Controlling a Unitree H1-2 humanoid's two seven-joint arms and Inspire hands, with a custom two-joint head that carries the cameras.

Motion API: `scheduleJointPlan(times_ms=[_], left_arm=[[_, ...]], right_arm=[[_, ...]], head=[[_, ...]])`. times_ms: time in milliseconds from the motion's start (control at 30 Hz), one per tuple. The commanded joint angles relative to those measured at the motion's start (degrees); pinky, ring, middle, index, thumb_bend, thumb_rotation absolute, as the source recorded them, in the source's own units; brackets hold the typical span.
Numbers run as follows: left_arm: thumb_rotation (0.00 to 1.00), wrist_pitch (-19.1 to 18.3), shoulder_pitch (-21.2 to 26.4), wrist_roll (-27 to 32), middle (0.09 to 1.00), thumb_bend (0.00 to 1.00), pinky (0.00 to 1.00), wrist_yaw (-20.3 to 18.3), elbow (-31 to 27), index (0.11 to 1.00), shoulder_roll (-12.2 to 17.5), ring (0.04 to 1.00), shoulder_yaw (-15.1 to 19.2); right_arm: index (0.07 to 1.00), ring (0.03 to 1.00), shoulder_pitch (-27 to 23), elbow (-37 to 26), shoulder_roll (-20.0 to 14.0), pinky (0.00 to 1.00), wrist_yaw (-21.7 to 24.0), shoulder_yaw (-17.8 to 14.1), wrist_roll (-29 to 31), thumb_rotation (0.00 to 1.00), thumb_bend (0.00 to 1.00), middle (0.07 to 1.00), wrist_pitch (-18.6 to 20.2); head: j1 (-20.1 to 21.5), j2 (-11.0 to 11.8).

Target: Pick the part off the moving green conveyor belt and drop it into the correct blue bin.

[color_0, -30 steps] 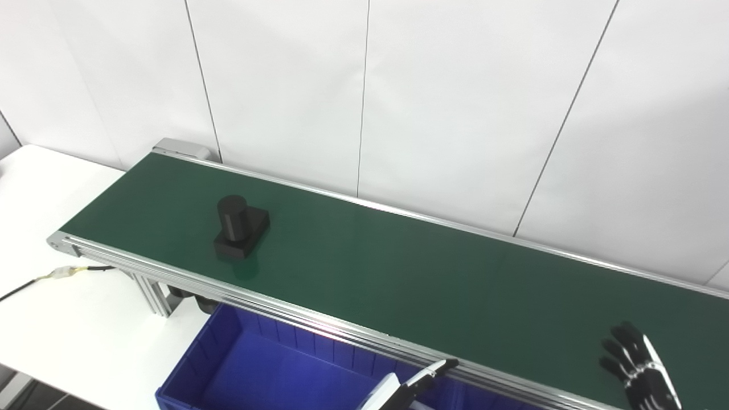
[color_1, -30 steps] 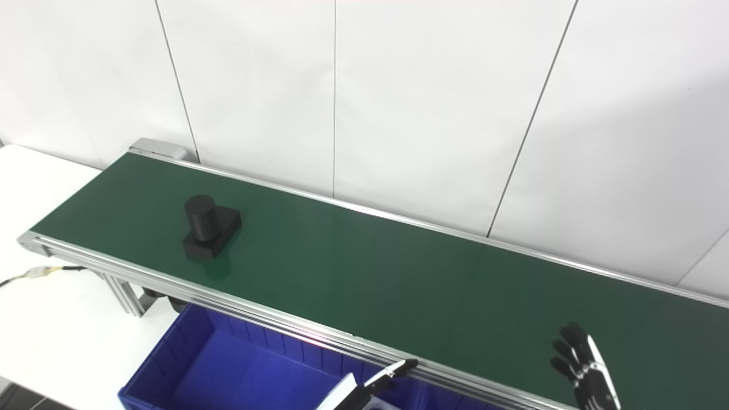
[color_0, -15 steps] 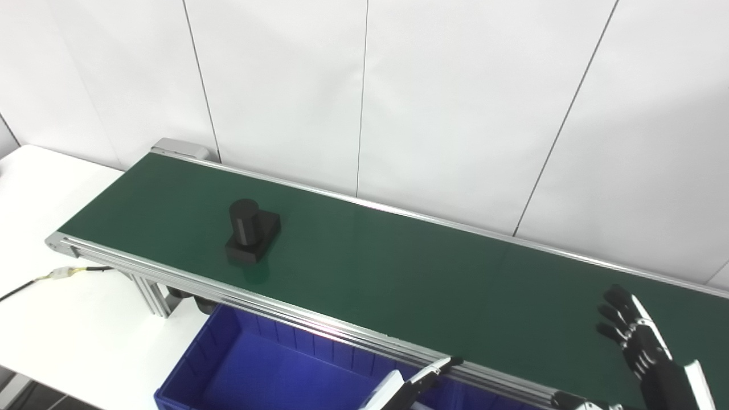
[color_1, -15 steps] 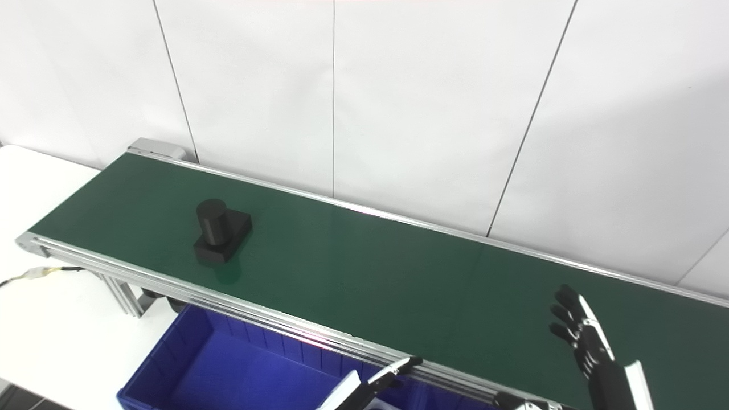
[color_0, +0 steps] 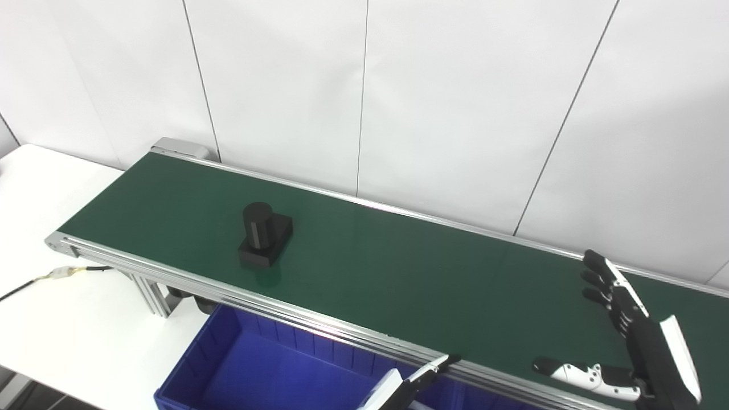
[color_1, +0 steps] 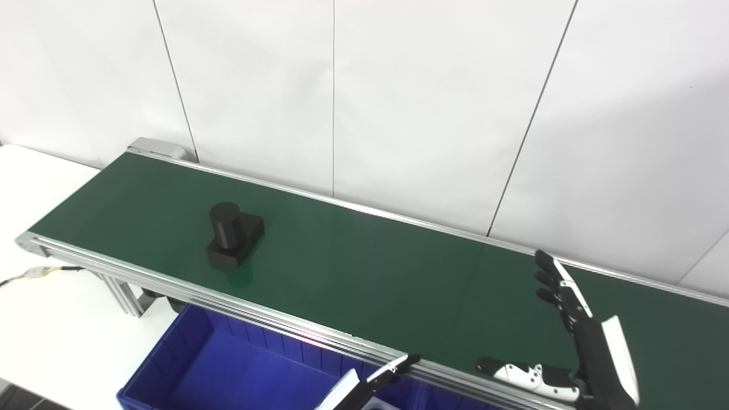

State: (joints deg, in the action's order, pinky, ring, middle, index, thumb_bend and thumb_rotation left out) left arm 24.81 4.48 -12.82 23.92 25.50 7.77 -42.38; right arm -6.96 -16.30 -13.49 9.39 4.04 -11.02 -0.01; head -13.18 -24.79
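A black part (color_0: 264, 234) (a cylinder standing on a square base) sits on the green belt (color_0: 398, 273) toward its left end, well apart from both hands. The right hand (color_0: 632, 336) is raised over the belt's right stretch, fingers straight and spread, thumb out to the side, holding nothing. Only a fingertip of the left hand (color_0: 407, 384) shows at the bottom edge, over the blue bin (color_0: 239, 364); whether it is apart or closed I cannot tell. A white desk (color_0: 51, 319) lies at left.
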Motion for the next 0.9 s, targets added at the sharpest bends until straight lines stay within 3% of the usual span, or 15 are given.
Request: scheduleJointPlan(times_ms=[0, 533, 767, 867], left_arm=[[0.42, 2.12, 1.84, 0.02, 0.95, 1.0, 0.86, 0.84, -0.41, 0.947, -0.17, 0.919, 0.12], [0.41, 2.12, 2.76, -0.63, 0.945, 1.0, 0.82, 2.39, 0.5, 0.946, -0.19, 0.9, -0.52], [0.4, 2.12, 2.79, -0.01, 0.943, 0.99, 0.79, 2.44, 0.36, 0.944, -0.06, 0.883, -0.73], [0.42, 2.12, 2.87, -0.97, 0.943, 0.99, 0.79, 3.31, 0.28, 0.946, 0.07, 0.887, -1.13]], right_arm=[[0.924, 0.91, -3.06, -0.79, 0.15, 0.86, 0.18, 0.21, -0.33, 0.25, 0.91, 0.93, 0.89], [0.922, 0.916, -12.29, 5.74, 0.42, 0.9, 2.84, 4.56, -4.04, 0.27, 0.88, 0.911, 1.92], [0.922, 0.884, -16.07, 8.38, 1.85, 0.81, 3.52, 7.07, -6.62, 0.31, 0.9, 0.92, 3.42], [0.921, 0.893, -17.18, 8.73, 2.43, 0.84, 3.7, 7.69, -7.44, 0.31, 0.9, 0.922, 4.68]], head=[[0.09, 0.09], [0.88, 0.25], [1.21, 0.05], [1.12, -0.03]])
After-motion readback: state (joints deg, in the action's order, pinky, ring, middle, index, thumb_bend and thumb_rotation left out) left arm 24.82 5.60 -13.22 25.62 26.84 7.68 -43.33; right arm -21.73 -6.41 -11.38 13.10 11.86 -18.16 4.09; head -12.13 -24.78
